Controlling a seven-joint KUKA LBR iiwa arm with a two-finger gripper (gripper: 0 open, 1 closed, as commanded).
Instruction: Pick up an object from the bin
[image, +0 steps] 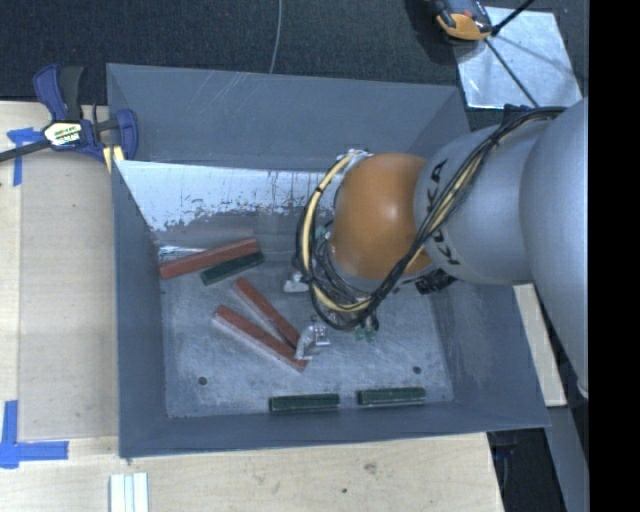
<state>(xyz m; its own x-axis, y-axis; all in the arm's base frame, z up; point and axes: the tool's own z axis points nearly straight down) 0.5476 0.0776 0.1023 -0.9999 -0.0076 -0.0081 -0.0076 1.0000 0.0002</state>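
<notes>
1. The bin (140, 330) is a grey metal box with sloping walls and a flat, scuffed floor; all the loose things lie on that floor.
2. Far left, near the back wall, lies the back red bar (208, 257), a long red-brown strip almost level across the view.
3. Just in front of it, touching its right half, lies the back green bar (232, 268), shorter, dark and slightly tilted.
4. Nearer the middle, the low red bar (255, 338) runs on a slant from upper left down to lower right.
5. Beside it, on its far side and nearly parallel, lies the mid red bar (268, 312); the two draw together at their lower right ends.
6. At the front wall the left green bar (304, 404) lies flat and level.
7. The hand (314, 342) is down at the floor, right at the lower right ends of the two slanted red bars. Which of the two it touches I cannot tell, nor whether it is open or closed.
8. Right of that, also at the front wall, the right green bar (391, 397) lies in line with the left one, a small gap between them.
9. Above the hand the orange cover (375, 215) bulges over the bin's middle, with cables (312, 235) looped round its left side.
10. The grey arm (510, 200) comes in over the right wall.
</notes>
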